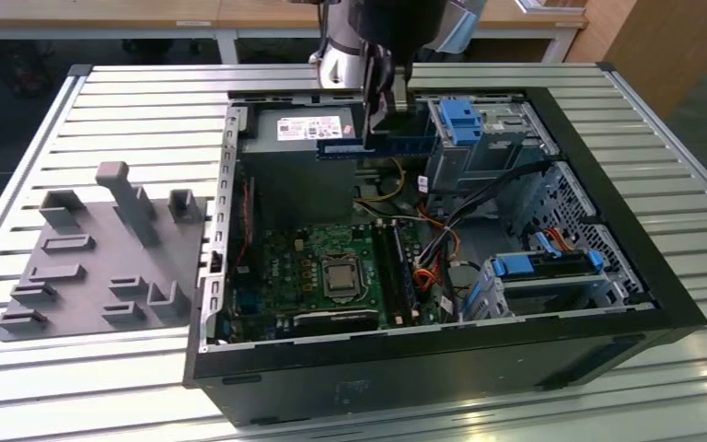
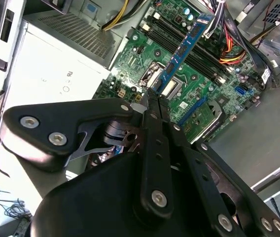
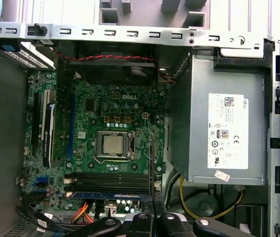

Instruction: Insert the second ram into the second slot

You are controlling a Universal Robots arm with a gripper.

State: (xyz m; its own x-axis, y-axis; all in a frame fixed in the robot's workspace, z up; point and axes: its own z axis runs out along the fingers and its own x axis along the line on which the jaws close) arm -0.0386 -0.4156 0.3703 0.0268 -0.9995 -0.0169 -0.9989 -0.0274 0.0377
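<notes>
dark-blue second ram [image 2: 183, 52] is gripped in the claw [image 2: 153, 98], held over the motherboard [image 2: 141, 55].

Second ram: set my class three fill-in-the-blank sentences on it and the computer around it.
The tool is shut on the second ram, whose board is ____.
The second ram hangs ____ the green motherboard, in no slot.
The grey power supply bears a ____ label.
Missing: blue; above; white.

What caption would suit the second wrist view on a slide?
Gripper holding a blue RAM stick over the green motherboard.
</notes>
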